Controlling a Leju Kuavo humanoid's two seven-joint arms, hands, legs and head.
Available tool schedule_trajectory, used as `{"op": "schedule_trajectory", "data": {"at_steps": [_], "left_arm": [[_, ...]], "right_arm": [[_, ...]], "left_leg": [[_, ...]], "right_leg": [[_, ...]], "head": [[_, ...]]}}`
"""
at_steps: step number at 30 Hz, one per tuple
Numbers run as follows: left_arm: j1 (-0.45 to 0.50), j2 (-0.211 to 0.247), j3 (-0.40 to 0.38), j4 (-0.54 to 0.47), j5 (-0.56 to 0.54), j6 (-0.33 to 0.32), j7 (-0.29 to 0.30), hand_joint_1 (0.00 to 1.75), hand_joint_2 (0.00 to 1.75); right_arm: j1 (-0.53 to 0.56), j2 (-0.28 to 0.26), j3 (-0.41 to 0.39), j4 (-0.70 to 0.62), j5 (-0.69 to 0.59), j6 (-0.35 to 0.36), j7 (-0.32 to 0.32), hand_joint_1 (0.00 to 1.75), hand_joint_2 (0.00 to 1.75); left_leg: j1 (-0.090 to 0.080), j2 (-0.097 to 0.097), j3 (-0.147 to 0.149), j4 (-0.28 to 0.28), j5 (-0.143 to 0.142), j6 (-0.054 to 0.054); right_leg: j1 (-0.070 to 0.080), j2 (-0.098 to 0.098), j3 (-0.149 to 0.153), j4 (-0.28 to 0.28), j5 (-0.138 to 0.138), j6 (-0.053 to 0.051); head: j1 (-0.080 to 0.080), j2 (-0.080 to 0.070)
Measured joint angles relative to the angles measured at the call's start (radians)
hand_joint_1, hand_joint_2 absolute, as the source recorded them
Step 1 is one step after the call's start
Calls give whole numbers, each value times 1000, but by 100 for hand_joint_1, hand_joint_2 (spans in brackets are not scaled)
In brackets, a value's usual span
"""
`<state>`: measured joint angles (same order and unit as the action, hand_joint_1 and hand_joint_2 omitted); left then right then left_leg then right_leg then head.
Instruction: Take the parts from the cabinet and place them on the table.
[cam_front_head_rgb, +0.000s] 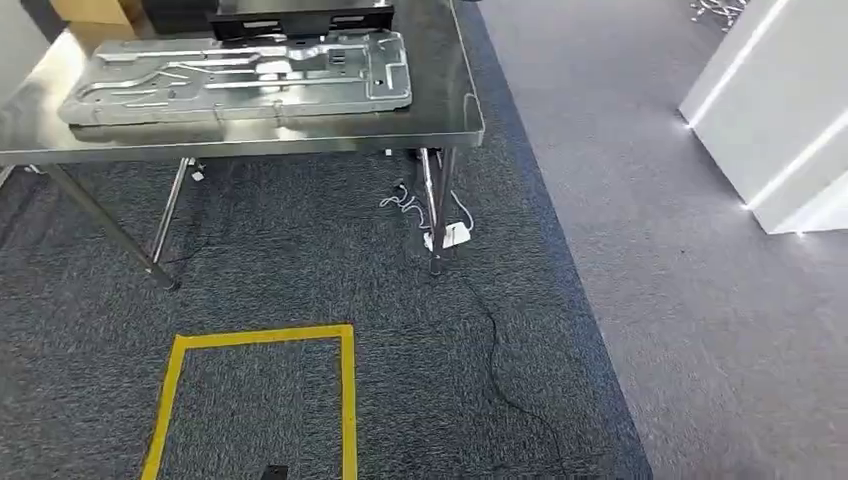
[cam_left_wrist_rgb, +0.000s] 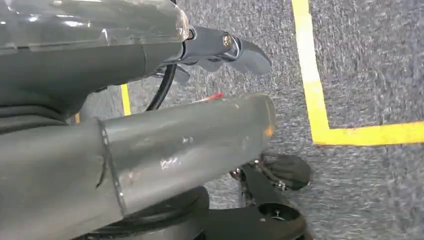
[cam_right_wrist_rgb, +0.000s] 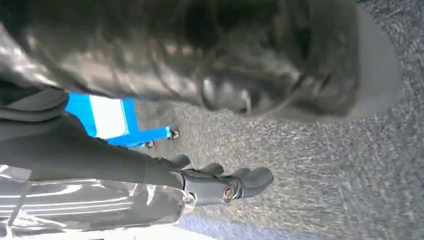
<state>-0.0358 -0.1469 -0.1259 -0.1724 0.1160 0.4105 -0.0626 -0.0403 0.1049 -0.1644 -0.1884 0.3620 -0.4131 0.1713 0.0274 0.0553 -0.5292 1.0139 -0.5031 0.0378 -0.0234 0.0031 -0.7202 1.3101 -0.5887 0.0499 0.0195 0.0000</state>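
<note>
A large stamped grey metal part (cam_front_head_rgb: 240, 75) lies flat on the steel table (cam_front_head_rgb: 445, 120) at the upper left of the head view. My left hand (cam_left_wrist_rgb: 150, 150) hangs over the carpet, its thick grey thumb and dark fingers (cam_left_wrist_rgb: 245, 55) stretched out with nothing between them. My right hand (cam_right_wrist_rgb: 210, 185) also hangs above the carpet, and its dark fingers (cam_right_wrist_rgb: 250, 180) are extended and hold nothing.
A yellow tape square (cam_front_head_rgb: 345, 400) marks the dark carpet in front of the table; its corner (cam_left_wrist_rgb: 315, 100) lies under my left hand. A black cable (cam_front_head_rgb: 490, 350) and a white adapter (cam_front_head_rgb: 450, 236) lie by the table leg. A white unit (cam_front_head_rgb: 770, 110) stands at the right. A blue wheeled object (cam_right_wrist_rgb: 110, 120) stands on the floor.
</note>
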Motion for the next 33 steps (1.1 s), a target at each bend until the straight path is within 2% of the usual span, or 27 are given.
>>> {"op": "schedule_trajectory", "data": {"at_steps": [2,3,4,5,8,9,10,11,13,14,16,17,18,19,20,21,23,24,25,26,27,28,29,30,31,32,33], "left_arm": [[-1,-1,0,0,0,0,0,0,0],[-1,-1,0,0,0,0,0,0,0],[-1,-1,0,0,-2,0,0,0,0],[-1,-1,0,0,-2,0,0,0,0],[-8,-3,0,0,-5,1,0,0,0],[-8,-5,0,0,-5,2,0,0,0],[-7,-5,0,0,-5,2,0,0,0],[-6,-6,0,0,-4,2,0,0,0],[-3,-5,0,0,-4,3,1,0,0],[1,-5,0,0,-4,3,3,0,0],[4,-5,0,0,-12,2,5,0,0],[3,-5,0,0,-16,1,5,0,0],[3,-5,-1,0,-22,0,8,0,0],[5,-2,-1,0,-23,0,11,0,0],[6,-3,-2,1,-24,0,14,0,0],[4,-3,-3,1,-27,0,17,0,0],[2,-2,-5,1,-30,0,23,0,0],[3,-7,-5,1,-31,0,25,0,0],[3,-6,-5,1,-32,-1,26,0,0],[3,-7,-5,1,-34,-1,26,0,0],[5,-8,-6,1,-34,-2,26,0,0],[7,-8,-6,1,-35,-2,26,0,0],[8,-8,-6,1,-36,-2,26,0,0],[8,-7,-6,1,-39,-2,23,0,0],[7,-7,-6,1,-43,-5,20,0,0],[5,-7,-8,1,-44,-6,17,0,0],[4,-8,-11,1,-45,-6,14,0,0]], "right_arm": [[2,0,-1,2,0,0,1,0,0],[1,0,-1,2,0,0,1,0,0],[-3,0,-1,2,-1,0,1,0,0],[-4,0,-2,2,-2,-1,1,0,0],[1,0,-9,3,-8,-1,3,0,0],[1,1,-9,3,-8,-1,3,0,0],[1,2,-9,3,-8,-1,6,0,0],[0,2,-9,4,-8,-1,7,0,0],[0,2,-10,4,-5,0,10,0,0],[0,2,-10,5,-4,1,13,0,0],[3,2,-11,6,-3,2,23,0,0],[3,2,-11,6,0,5,26,0,0],[2,2,-11,6,1,6,31,0,0],[3,7,-11,6,3,8,34,0,0],[1,6,-11,6,5,8,36,0,0],[2,6,-11,6,7,8,41,0,0],[10,6,-11,8,9,9,45,0,0],[12,1,-11,8,10,8,45,0,0],[14,5,-11,8,10,9,45,0,0],[13,6,-11,8,11,9,45,0,0],[10,5,-11,8,11,9,43,0,0],[9,5,-11,8,11,9,41,0,0],[8,4,-11,8,11,8,39,0,0],[9,3,-12,8,11,8,35,0,0],[10,1,-13,8,10,8,34,0,0],[10,0,-14,8,9,8,34,0,0],[11,-1,-15,8,9,8,33,0,0]], "left_leg": [[5,22,8,0,-6,-9],[5,31,13,0,-9,-14],[-2,41,15,0,-12,-22],[-3,47,19,0,-14,-29],[-3,72,34,-13,-11,-50],[4,58,32,-5,-25,-55],[2,6,20,28,-51,-54],[3,-28,-14,103,-98,-53],[0,-46,-92,264,-165,-52],[0,-47,-113,305,-166,-51],[-2,-50,-95,248,-104,-43],[-3,-56,-63,171,-56,-38],[-5,-78,-24,81,-9,-30],[-5,-149,-6,30,-6,-18],[-3,-150,-7,12,-8,-21],[-11,-139,-8,15,-8,-21],[-16,-118,0,10,-3,-12],[0,-98,5,-7,7,-3],[-2,-88,9,-14,10,3],[-3,-73,11,-17,13,7],[-3,-60,11,-17,13,7],[-4,-43,11,-17,11,6],[-4,-26,11,-17,9,5],[-3,-12,12,-17,8,3],[-2,-1,13,-17,6,0],[-1,10,17,-17,3,-3],[0,19,22,-17,0,-8]], "right_leg": [[-4,-21,98,-174,89,2],[-4,-57,148,-262,119,1],[12,-78,157,-281,102,-4],[11,-65,153,-286,109,-15],[16,-38,147,-289,110,-33],[1,-27,159,-302,117,-46],[4,-20,160,-307,121,-53],[6,-10,157,-307,122,-61],[12,15,154,-306,123,-66],[16,31,155,-305,123,-67],[20,60,157,-302,123,-67],[21,74,157,-298,122,-66],[22,88,156,-293,121,-65],[19,98,148,-285,118,-61],[26,111,138,-273,116,-55],[14,120,133,-275,119,-47],[12,144,126,-282,126,-30],[12,148,127,-276,124,-27],[18,90,117,-253,105,-23],[17,43,88,-194,64,-16],[15,19,51,-120,26,-10],[11,9,15,-45,-5,-4],[6,5,-12,6,-16,1],[1,1,-13,7,-3,5],[-3,-4,11,-37,29,8],[-6,-12,59,-124,73,9],[-6,-34,119,-227,113,8]], "head": [[0,0],[0,0],[0,0],[-2,0],[-1,0],[-3,0],[-5,0],[-8,0],[-7,0],[-7,0],[-7,0],[-7,0],[-7,0],[-5,0],[-5,0],[-7,0],[-6,0],[-7,0],[-2,0],[4,0],[4,0],[4,0],[4,0],[3,0],[4,0],[4,0],[4,0]]}}
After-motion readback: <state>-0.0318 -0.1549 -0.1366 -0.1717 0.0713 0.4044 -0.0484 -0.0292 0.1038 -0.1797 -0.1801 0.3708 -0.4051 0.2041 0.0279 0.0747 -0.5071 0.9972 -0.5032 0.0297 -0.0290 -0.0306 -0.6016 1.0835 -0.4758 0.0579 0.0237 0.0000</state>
